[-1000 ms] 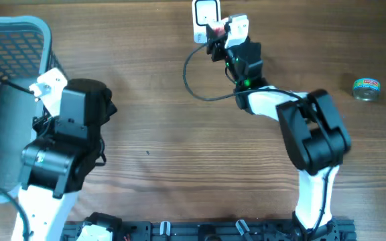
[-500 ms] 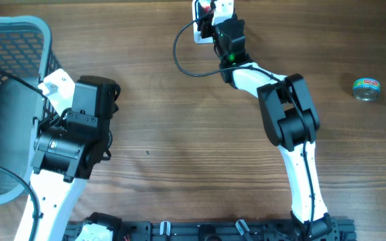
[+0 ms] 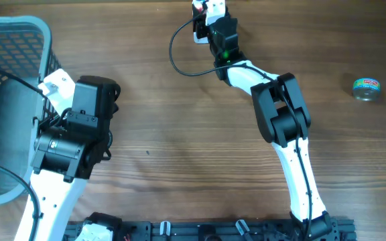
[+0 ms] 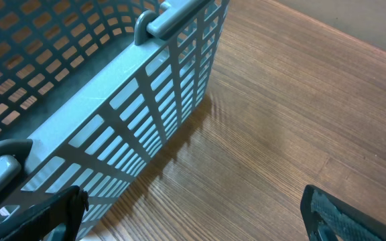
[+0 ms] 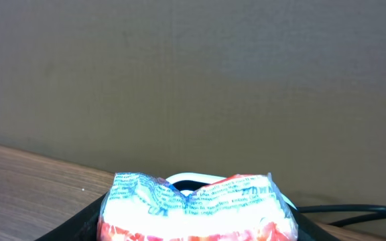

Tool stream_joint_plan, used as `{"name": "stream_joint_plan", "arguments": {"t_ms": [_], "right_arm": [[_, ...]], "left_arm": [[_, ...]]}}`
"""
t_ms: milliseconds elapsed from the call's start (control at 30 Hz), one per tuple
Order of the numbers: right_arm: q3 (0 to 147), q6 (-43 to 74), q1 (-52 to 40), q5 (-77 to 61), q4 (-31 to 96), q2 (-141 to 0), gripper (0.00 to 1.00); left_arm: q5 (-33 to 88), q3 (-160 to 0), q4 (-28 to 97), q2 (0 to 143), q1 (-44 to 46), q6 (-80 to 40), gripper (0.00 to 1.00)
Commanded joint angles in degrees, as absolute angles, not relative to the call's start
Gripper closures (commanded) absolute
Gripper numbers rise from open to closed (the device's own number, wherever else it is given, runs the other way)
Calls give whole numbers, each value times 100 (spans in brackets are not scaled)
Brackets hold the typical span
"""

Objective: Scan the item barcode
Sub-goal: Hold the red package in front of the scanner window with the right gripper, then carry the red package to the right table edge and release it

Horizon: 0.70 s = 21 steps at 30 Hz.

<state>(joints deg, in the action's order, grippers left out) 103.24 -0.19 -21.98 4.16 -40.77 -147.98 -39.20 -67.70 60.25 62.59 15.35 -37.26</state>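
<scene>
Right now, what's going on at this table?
The right claw grips a small printed packet and holds it at the white scanner by the far edge of the table, as if presenting it for a scan. The left claw hangs open and empty beside the blue basket. A small tin sits off to the right, with neither claw near it.

right hand point(image 3: 211, 9) with packet point(image 5: 196, 201) swung left and up, seemingly over the white scanner point(image 3: 197, 35), left arm point(image 3: 72, 134) nudged right
</scene>
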Motion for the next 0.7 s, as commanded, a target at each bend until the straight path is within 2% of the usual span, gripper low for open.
{"name": "stream_joint_plan", "arguments": {"t_ms": [0,300,467,533,667], "right_arm": [[10383,-169,-2239,475,-3979,-14988,35],[10383,-615,-2270,663,-3100,-13928,33],[10383,-589,-2167,1118,-1772,-12676,35],[10383,-408,-2049,1225,-1039,-12171,36],[10383,449,-1428,1564,1844,-11045,36]], "left_arm": [[-4060,-6729,6020,6270,1509,-3948,0],[-4060,-6729,6016,6270,1509,-3953,0],[-4060,-6729,6018,6270,1509,-3953,0],[-4058,-6729,6016,6270,1509,-3955,0],[-3913,-6729,5996,6270,1509,-3951,0]]}}
